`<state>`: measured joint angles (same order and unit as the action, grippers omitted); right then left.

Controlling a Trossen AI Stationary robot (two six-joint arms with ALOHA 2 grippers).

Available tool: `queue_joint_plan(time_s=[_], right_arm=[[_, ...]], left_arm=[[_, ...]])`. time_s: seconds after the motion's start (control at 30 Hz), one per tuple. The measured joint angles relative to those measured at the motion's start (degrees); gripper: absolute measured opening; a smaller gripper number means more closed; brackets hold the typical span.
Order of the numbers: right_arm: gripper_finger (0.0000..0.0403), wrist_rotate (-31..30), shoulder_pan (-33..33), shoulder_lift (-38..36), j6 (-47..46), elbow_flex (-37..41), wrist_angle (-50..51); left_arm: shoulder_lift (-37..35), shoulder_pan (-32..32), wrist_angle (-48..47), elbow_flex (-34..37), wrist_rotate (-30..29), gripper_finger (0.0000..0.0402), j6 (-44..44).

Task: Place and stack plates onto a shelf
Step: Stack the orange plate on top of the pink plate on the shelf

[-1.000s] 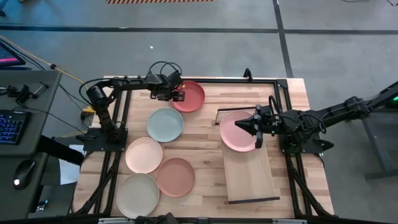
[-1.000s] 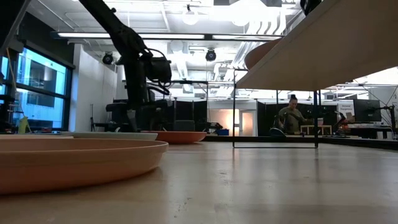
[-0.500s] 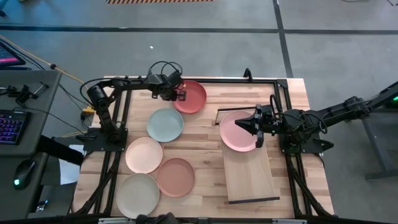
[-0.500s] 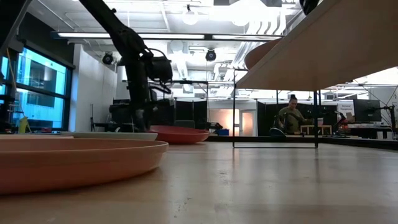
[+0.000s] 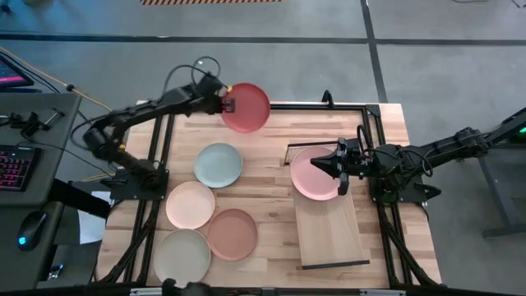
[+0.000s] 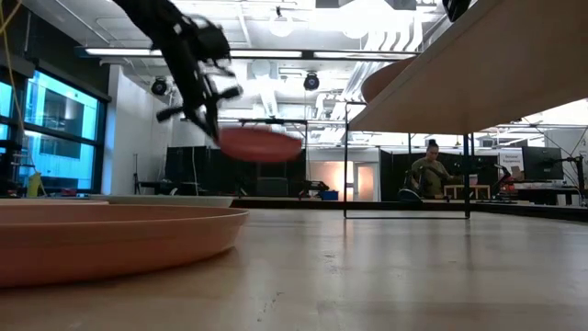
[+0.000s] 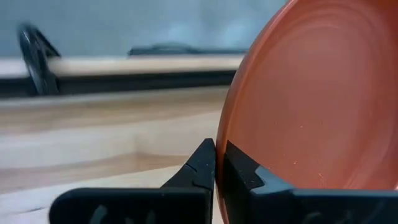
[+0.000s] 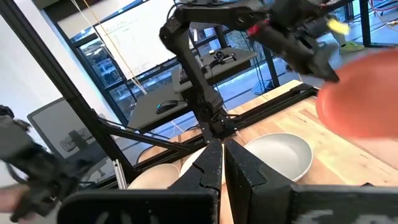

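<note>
My left gripper [image 5: 227, 104] is shut on the red plate [image 5: 246, 107], which hangs in the air over the table's far edge; the low view shows the red plate [image 6: 260, 144] well above the tabletop. The pink plate [image 5: 311, 174] lies flat on the far end of the shelf [image 5: 330, 234]. My right gripper [image 5: 327, 164] is over the pink plate's right part, fingers shut [image 8: 219, 163]. The blue-grey plate [image 5: 218, 164], peach plate [image 5: 190, 205], terracotta plate [image 5: 232, 234] and sage-cream plate [image 5: 182, 257] lie flat on the table's left half. My left gripper pinches the red plate's rim [image 7: 231, 130] between its two fingers, on the side toward the table's left. The fingers reach in steeply downward from the left. The plate is lifted clear of the table and held nearly level. Whether my right gripper touches the pink plate, I cannot tell.
A dark metal frame [image 5: 345, 107] runs around the tabletop's edges. The shelf's near half [image 5: 329, 247] is bare wood. A desk with a keyboard [image 5: 15, 164] stands left of the table. A person [image 6: 430, 170] is far back in the room.
My left gripper has taken hold of the red plate at its rim and risen with it toward the table's far edge. The plate first tipped up at the held side, then came off the table and now hangs clear. The right arm has kept still.
</note>
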<state>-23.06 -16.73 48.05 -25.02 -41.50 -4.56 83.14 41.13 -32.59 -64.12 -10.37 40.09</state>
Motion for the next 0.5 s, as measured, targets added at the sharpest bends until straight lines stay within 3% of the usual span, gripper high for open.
queue_joint_plan(time_s=[0.27, 0.5], right_arm=[[0.0000, -0.78, 0.00, 0.00, 0.71, 0.00, -1.72], [0.0000, -1.07, 0.00, -0.08, 3.52, 0.00, -3.98]], left_arm=[[-12.51, -7.76, -4.49, 0.00, -0.43, 0.0001, 0.08], [-15.51, -14.93, -4.47, 0.00, -2.40, 0.0001, 4.31]])
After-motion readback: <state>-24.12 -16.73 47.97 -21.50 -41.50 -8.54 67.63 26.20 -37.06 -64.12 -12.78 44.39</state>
